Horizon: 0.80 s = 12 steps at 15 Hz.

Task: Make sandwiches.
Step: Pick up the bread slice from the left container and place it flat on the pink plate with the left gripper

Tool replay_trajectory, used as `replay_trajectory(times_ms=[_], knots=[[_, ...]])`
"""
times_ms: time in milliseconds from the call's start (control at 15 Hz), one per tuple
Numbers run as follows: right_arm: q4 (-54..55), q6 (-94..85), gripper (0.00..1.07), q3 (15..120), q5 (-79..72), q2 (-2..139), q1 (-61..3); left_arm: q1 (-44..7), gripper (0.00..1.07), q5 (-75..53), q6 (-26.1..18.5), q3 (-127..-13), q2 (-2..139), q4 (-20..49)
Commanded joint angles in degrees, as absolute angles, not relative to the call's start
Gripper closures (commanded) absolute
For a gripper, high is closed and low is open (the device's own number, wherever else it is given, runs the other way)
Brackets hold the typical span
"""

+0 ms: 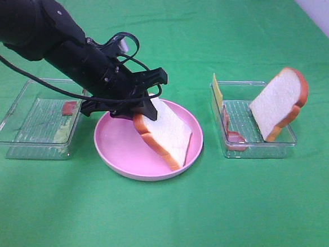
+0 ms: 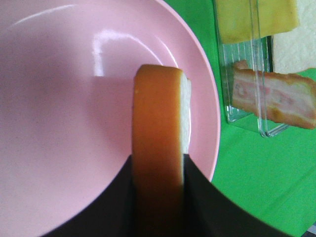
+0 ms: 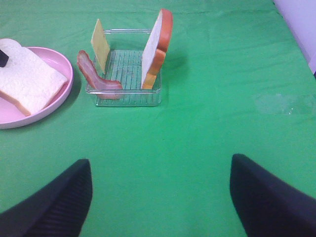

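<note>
White bread slice [image 1: 166, 132] clenched in left tool [image 1: 143, 102], over pink plate [image 1: 118, 145], right tool [image 3: 160, 197] released

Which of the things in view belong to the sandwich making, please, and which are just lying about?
For the job: pink plate; bread slice in the left tool; second bread slice, cheese and bacon strip in the right tray; bacon piece and lettuce in the left tray.
Just there: the two trays, green cloth.
</note>
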<state>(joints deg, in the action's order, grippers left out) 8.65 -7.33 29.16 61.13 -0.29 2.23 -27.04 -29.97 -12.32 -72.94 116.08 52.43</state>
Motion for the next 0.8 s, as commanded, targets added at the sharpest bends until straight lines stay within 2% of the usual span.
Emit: replay_trajectory(times_ms=[67, 133, 200, 267, 333, 400, 467, 733, 800], knots=[[8.7, -6.8, 0.34, 29.0, 60.6, -1.2, 2.5, -27.2, 1.07, -29.6, -14.4, -73.2, 117.2, 53.1], [8.7, -6.8, 0.34, 29.0, 60.6, -1.2, 2.5, -27.2, 0.99, -29.6, -15.3, -73.2, 117.1, 53.0], [8.7, -6.8, 0.34, 29.0, 60.6, -1.2, 2.5, -27.2, 0.87, -29.6, -15.8, -73.2, 116.8, 53.0], [8.7, -6.8, 0.34, 29.0, 60.6, -1.2, 2.5, -27.2, 0.58, -29.6, -15.8, -73.2, 116.3, 52.4], [8.7, -6.8, 0.34, 29.0, 60.6, -1.2, 2.5, -27.2, 0.41, -29.6, -15.8, -73.2, 115.7, 51.1], [8.7, -6.8, 0.34, 29.0, 60.6, -1.2, 2.5, -27.2, 0.27, -29.6, -15.9, -73.4, 114.9, 48.9], [8.7, -6.8, 0.34, 29.0, 60.6, -1.2, 2.5, -27.2, 0.23, -29.6, -15.9, -73.4, 113.7, 46.6], [8.7, -6.8, 0.34, 29.0, 60.6, -1.2, 2.5, -27.2, 0.23, -29.5, -15.0, -73.4, 107.5, 39.5], [8.7, -6.8, 0.34, 29.0, 60.6, -1.2, 2.5, -27.2, 0.23, -29.5, -13.2, -73.4, 105.4, 37.8]])
